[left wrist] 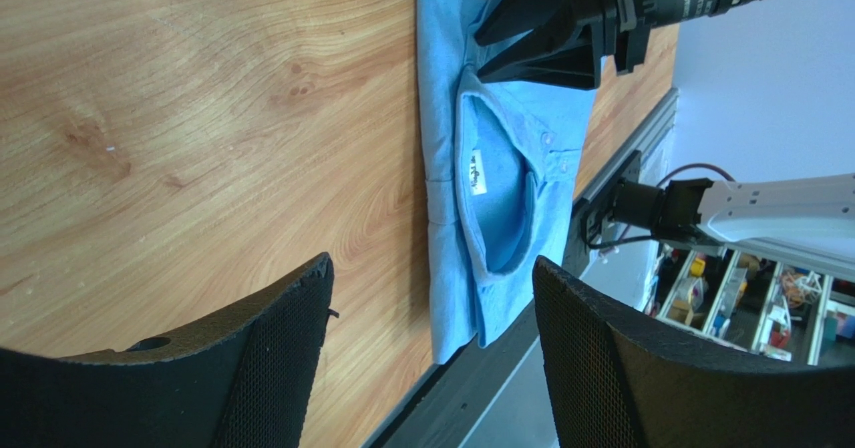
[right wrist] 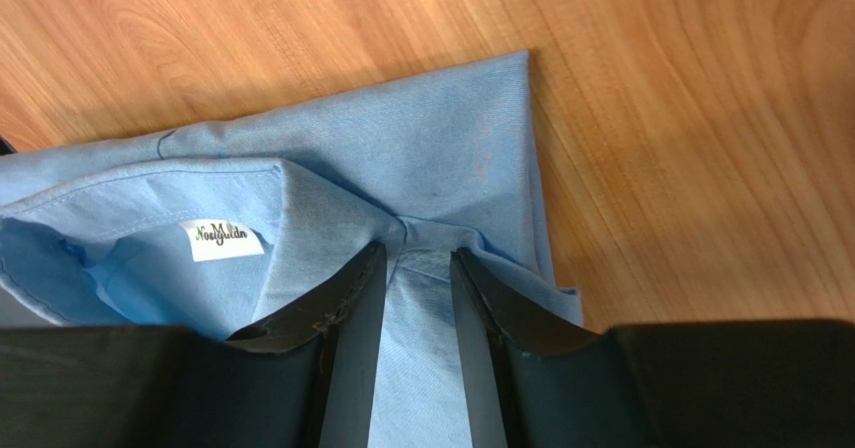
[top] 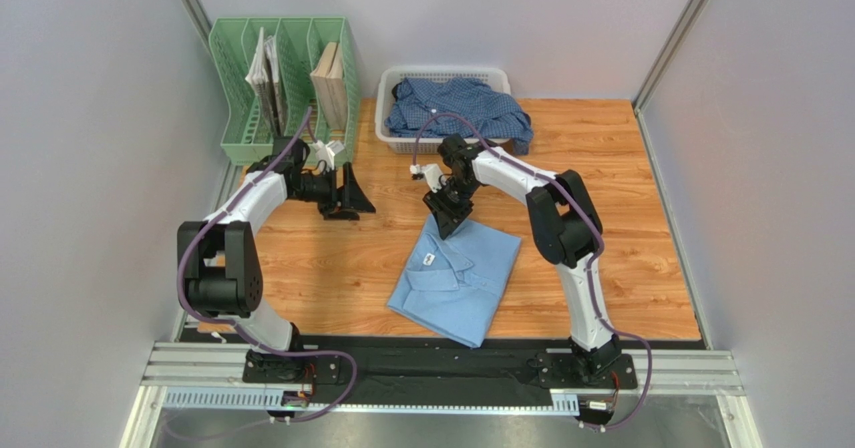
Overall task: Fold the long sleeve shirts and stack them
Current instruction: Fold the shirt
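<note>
While the left tool (left wrist: 432,271) gapes, right tool (right wrist: 419,254) overhangs the sky-blue shirt (top: 458,286).

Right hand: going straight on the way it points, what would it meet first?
The light blue shirt: the open right hand points down at it and looks almost on the cloth, though depth is hard to judge.

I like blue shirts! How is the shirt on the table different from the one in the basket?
The table shirt is plain light blue; the basket shirt is darker and checked. The table shirt lies folded flat; the basket shirt is crumpled in the white basket. Both are blue cloth.
</note>
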